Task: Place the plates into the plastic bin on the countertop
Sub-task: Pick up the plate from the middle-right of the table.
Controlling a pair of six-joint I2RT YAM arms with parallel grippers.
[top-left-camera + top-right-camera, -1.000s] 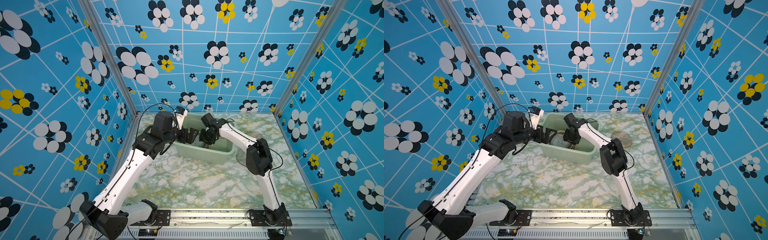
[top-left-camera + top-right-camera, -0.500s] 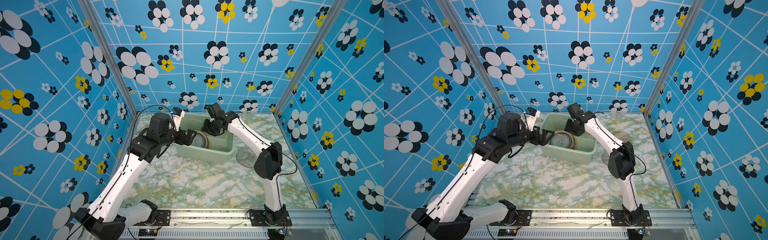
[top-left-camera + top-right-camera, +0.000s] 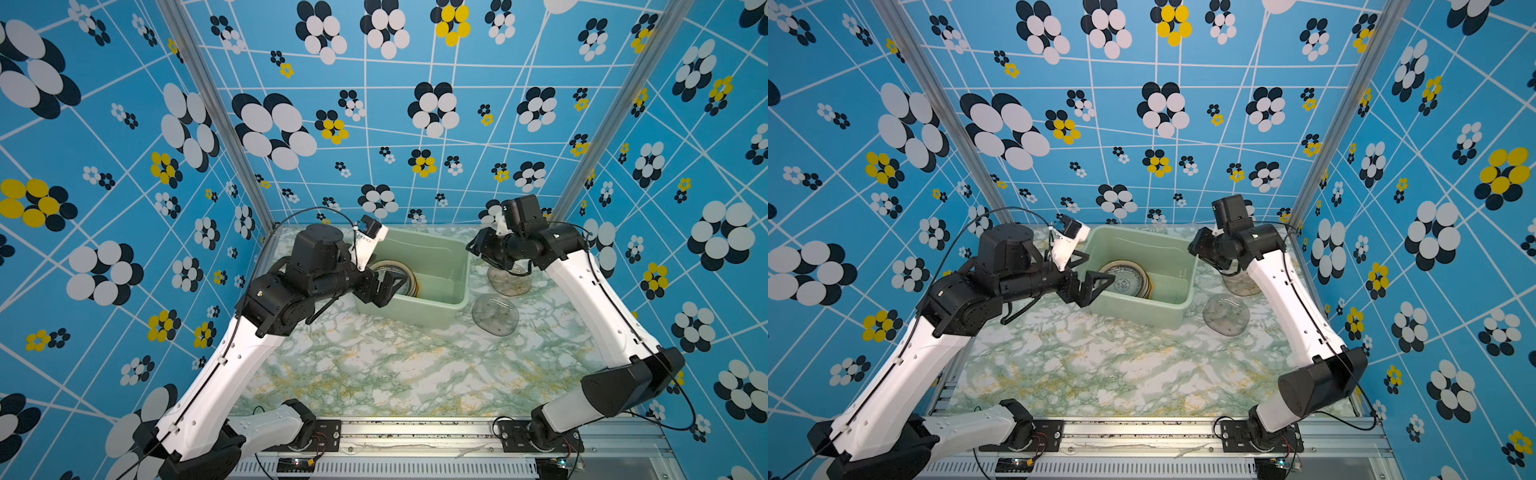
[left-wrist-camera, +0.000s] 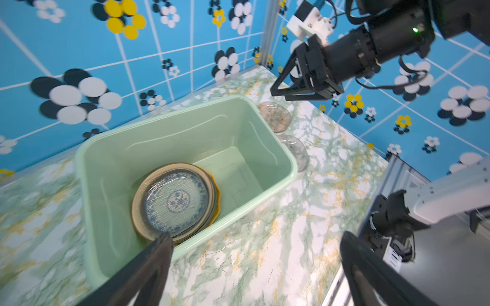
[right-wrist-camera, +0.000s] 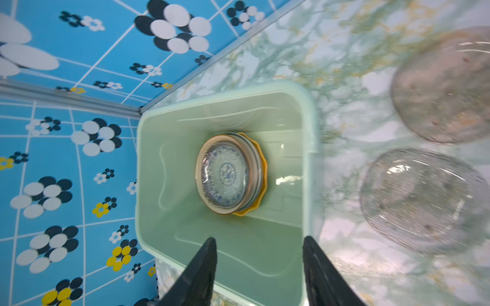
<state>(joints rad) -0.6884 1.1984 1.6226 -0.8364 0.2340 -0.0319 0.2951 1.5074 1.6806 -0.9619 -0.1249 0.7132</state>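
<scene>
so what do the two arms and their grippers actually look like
Both the left arm and right arm have smooth white shells on the long links and black cylindrical joints, with thin black cables looping alongside. Each wrist carries a white camera mount. The left gripper and right gripper are black, with hollow triangular fingers.

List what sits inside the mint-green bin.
Inside the plastic bin, a stack of plates: a blue-white patterned plate on top, the edge of a yellow scalloped plate at the bottom. The plates between show only rims, so their faces and number are hidden.
</scene>
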